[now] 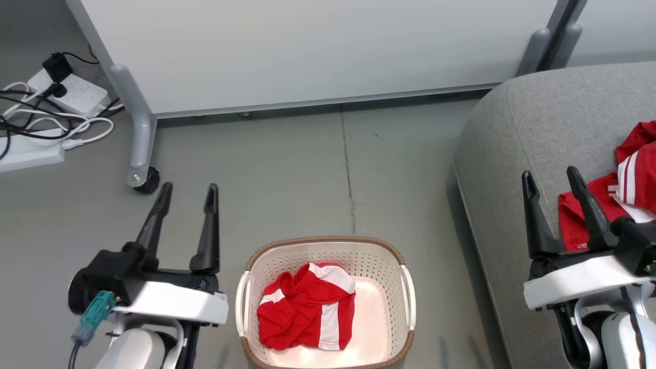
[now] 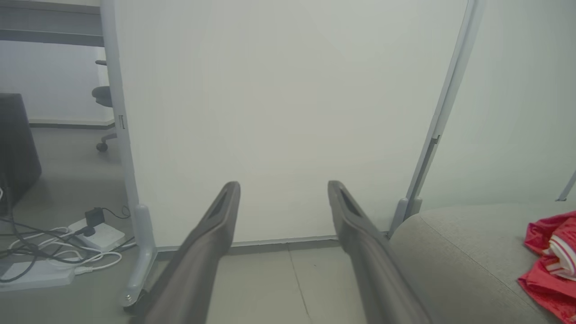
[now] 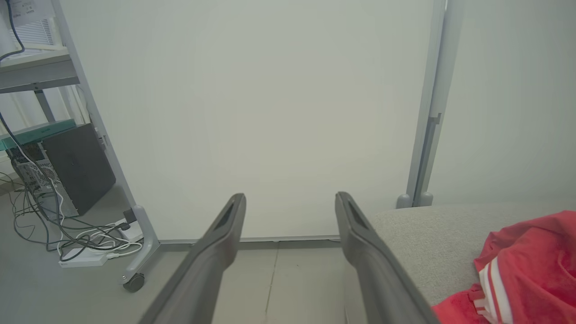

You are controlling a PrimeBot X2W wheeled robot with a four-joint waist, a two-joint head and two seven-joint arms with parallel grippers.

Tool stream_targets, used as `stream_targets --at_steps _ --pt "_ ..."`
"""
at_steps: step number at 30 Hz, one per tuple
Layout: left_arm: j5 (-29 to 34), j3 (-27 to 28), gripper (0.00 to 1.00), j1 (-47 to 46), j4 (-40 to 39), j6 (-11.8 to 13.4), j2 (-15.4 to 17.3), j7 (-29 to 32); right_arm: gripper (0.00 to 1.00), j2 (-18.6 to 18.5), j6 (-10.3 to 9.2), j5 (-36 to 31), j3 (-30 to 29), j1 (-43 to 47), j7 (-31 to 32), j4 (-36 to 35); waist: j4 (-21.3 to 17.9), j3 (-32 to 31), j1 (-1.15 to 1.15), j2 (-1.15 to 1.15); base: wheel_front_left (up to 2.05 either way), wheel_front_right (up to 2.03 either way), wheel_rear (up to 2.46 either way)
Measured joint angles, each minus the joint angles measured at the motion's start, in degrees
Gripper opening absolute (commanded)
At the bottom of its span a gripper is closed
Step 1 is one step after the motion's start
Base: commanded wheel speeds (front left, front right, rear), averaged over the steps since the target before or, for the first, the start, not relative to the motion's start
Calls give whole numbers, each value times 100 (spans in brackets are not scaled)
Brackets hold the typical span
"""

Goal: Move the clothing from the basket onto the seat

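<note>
Left gripper sits lower left in head view, two dark fingers spread wide, nothing between them, over bare floor. Right gripper is lower right, fingers also wide apart and empty, overlapping the front of the seat in that view.

Basket sits on the floor between the two arms, nearer the left one. It has cream perforated walls, a brown rim and white side handles. One red garment with white panels lies crumpled in the basket's left half; the right half of the basket floor is bare. Second red garment with white stripes lies bunched on the seat at the right edge, just beside the right gripper's fingers; right wrist view shows it apart from them.

Seat is light grey upholstery with a rounded corner and a seam line near the edge, well right of the basket. Pale partition panel stands behind, with a grey leg and black caster on its left. Another panel adjoins on the right, behind the seat.

Floor is smooth grey, with a thin joint line running from the partition panel toward the basket. White power strip and tangled black and white cables lie on the floor far left. Right wrist view has a dark computer tower left of the panel. Left wrist view has an office chair in the background, blurry.
</note>
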Motion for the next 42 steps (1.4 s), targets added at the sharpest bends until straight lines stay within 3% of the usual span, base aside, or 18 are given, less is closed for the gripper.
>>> stream_targets --at_steps 7,10,23,42 --pt "-34 545 100 483 -46 319 -15 -99 100 43 0 -48 52 289 92 -21 123 -269 0 0 0 0 0" --pt "-3 737 100 724 -68 346 -3 -120 100 49 0 -67 -19 426 132 -26 152 -373 0 0 0 0 0" --pt "310 809 100 1283 -87 19 154 -134 100 68 0 -168 -207 952 287 -34 259 -736 0 0 0 0 0" --pt "394 541 100 1589 14 25 274 103 100 79 0 -116 -178 1311 430 -160 307 -960 0 0 0 0 0"
